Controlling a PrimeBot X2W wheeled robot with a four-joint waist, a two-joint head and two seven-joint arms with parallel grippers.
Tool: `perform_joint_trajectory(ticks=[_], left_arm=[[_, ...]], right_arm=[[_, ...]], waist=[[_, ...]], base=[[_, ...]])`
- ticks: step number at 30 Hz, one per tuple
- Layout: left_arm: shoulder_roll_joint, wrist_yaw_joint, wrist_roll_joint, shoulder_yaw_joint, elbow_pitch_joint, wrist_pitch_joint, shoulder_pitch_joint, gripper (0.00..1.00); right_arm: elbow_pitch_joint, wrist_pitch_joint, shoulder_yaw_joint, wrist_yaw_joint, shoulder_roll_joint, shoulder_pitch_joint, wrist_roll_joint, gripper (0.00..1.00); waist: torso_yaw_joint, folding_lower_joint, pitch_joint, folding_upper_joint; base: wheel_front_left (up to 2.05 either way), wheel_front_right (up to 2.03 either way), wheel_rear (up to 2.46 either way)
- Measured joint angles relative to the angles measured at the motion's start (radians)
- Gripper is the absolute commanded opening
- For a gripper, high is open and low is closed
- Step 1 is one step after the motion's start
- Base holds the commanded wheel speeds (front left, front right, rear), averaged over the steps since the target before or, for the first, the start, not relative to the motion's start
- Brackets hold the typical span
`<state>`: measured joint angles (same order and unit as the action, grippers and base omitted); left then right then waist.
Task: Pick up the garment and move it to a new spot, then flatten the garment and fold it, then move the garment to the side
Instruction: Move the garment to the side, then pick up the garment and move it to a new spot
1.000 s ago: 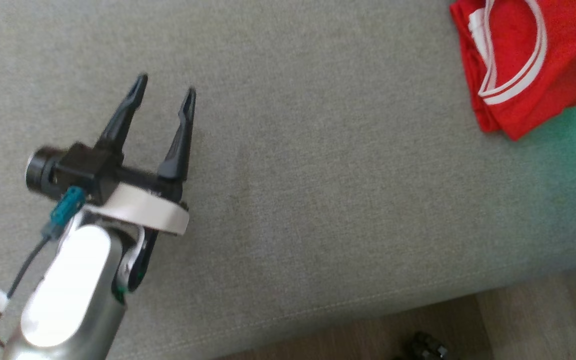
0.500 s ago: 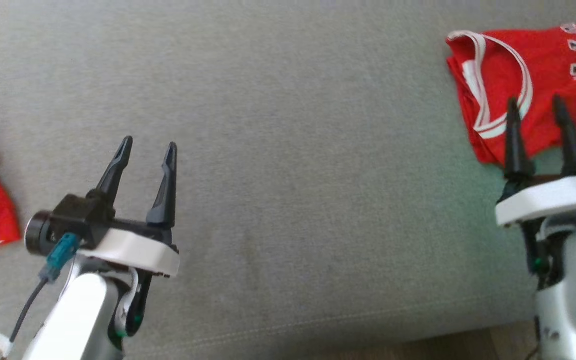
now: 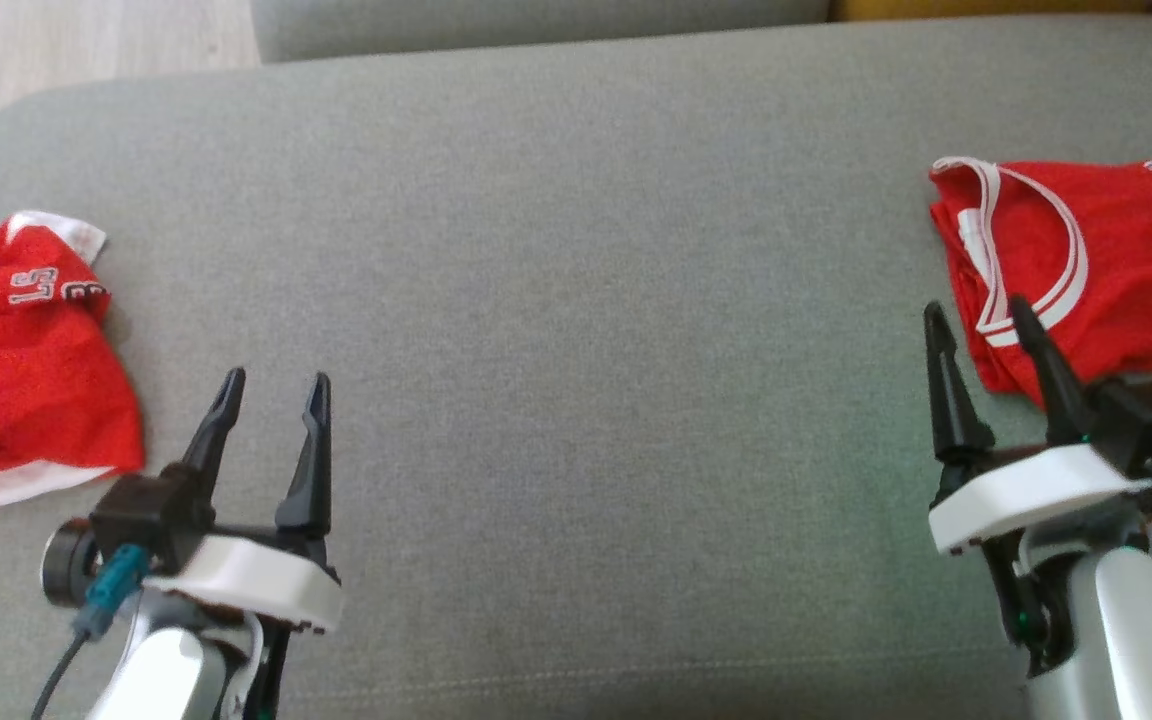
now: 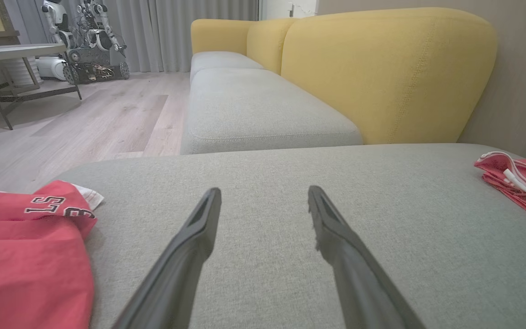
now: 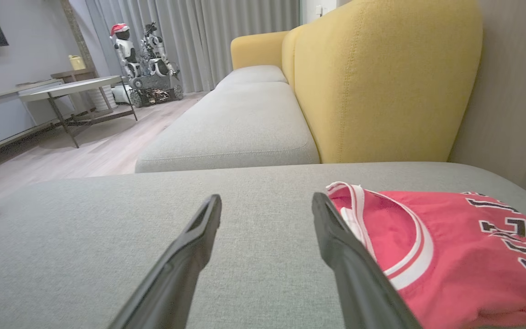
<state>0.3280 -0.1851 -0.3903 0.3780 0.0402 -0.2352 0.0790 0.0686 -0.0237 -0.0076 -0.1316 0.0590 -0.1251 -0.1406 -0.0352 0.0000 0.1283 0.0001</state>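
the left gripper (image 3: 276,380) and right gripper (image 3: 973,310) were held spread wide and empty over the cushion (image 3: 576,300), likely between garments. a folded shirt (image 3: 1116,240) was seen just beyond the right fingertips, seemingly set aside; a crumpled shirt (image 3: 26,390) was seen left of the left fingers, awaiting pickup.

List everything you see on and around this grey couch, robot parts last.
crumpled red jersey with white trim: one, red, left end of the seat
folded red jersey with white trim: one, red, right end of the seat
grey fabric sofa seat: one, grey, under both jerseys
yellow padded backrest: one, yellow, behind the seats
pale wooden floor: one, light brown, beyond the sofa
metal-legged table: one, grey top, on the floor
parked robots: two, white and dark, by the grey curtains
left gripper: one, dark, open, near the crumpled jersey
right gripper: one, dark, open, by the folded jersey
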Motion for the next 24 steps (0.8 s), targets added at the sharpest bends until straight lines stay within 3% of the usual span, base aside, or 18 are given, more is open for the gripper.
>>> perform_joint_trajectory(ticks=[11,24], left_arm=[[0.012,-0.019,-0.010,0.004,-0.002,0.006,-0.076,1.00],[0.015,-0.027,-0.011,0.009,-0.007,0.007,-0.095,1.00]], right_arm=[[-0.001,-0.030,0.026,0.000,-0.006,0.078,0.003,1.00],[-0.012,-0.039,0.026,0.000,-0.008,0.088,0.009,1.00]], waist=[[0.007,0.0000,-0.081,0.0000],[0.009,0.0000,-0.100,0.0000]], base=[[0.00,0.00,0.00],[0.00,0.00,0.00]])
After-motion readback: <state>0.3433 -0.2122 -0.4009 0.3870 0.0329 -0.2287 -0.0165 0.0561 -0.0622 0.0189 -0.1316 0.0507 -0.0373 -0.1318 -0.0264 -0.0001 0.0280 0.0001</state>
